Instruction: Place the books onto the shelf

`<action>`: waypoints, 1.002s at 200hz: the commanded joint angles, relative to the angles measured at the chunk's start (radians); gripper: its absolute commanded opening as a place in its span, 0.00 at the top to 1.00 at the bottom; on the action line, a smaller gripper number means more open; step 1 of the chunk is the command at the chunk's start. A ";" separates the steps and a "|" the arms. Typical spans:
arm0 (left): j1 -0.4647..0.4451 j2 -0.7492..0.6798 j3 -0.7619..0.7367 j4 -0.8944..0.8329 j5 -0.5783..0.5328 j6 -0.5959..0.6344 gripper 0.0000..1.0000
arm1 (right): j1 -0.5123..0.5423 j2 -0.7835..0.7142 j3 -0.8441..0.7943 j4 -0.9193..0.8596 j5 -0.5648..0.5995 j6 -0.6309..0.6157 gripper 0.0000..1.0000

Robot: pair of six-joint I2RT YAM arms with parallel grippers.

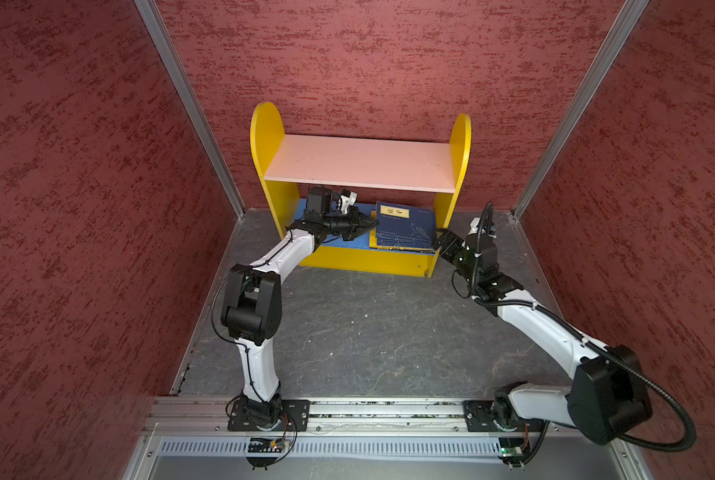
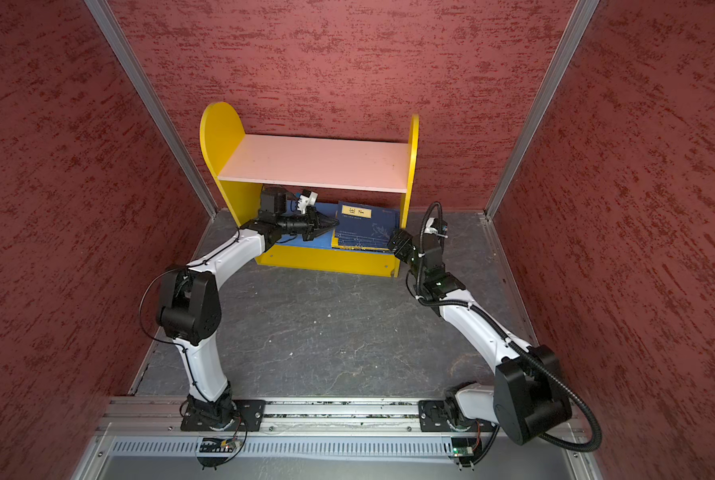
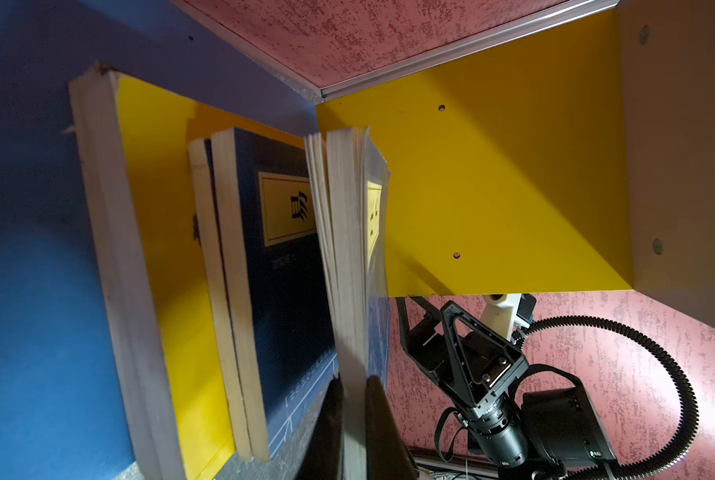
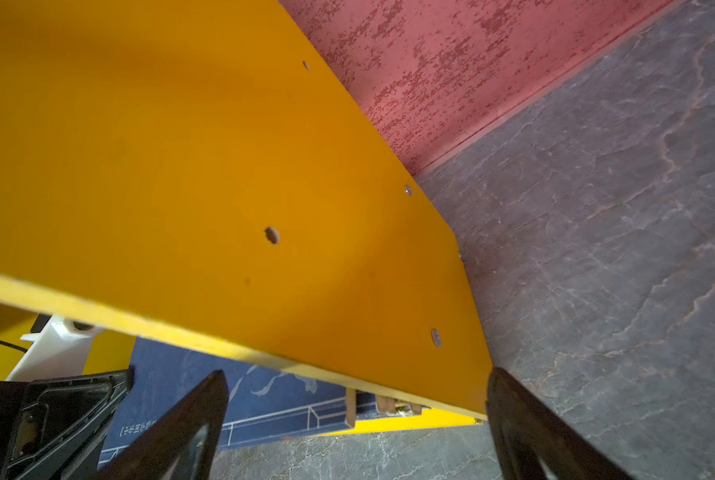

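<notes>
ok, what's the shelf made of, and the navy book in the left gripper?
Shelf: probably laminated or painted board, smooth satin faces; drilled holes, screw heads and a plain cut edge show. Navy book: paper block with fanned pages, thin flexible cover, seemingly glossy from its sheen.

The left arm (image 1: 260, 266) stood on its base at the table's (image 1: 368, 332) near edge, elbow bent high and forearm stretched forward into the lower tier of the shelf (image 1: 268, 137). Its wrist lay roughly level, and the left gripper (image 1: 370, 224) was pinched tight on the page edge of a navy book (image 3: 347, 249). The right arm (image 1: 530, 324), based at the near right corner, leaned outward, then angled forward and inward. The right gripper (image 1: 441, 241) was spread wide, its fingers (image 4: 197, 415) on either side of the shelf's right panel, holding nothing.
</notes>
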 commanded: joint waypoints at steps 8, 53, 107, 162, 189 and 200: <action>-0.005 0.024 0.038 0.039 0.011 0.005 0.96 | -0.004 0.031 0.039 0.017 -0.035 -0.027 0.01; -0.005 0.034 0.043 0.040 0.012 0.005 0.96 | -0.005 0.054 0.055 0.014 -0.029 -0.038 0.01; -0.012 0.048 0.063 0.035 0.017 0.004 0.96 | -0.006 0.072 0.063 0.011 -0.022 -0.046 0.01; -0.018 0.058 0.074 0.030 0.011 0.004 0.96 | -0.006 0.097 0.077 0.014 -0.032 -0.048 0.01; -0.021 0.057 0.075 0.027 0.011 0.007 0.96 | -0.006 0.104 0.081 0.016 -0.034 -0.048 0.01; -0.023 0.057 0.073 0.024 0.013 0.009 0.96 | -0.006 0.107 0.082 0.016 -0.035 -0.051 0.01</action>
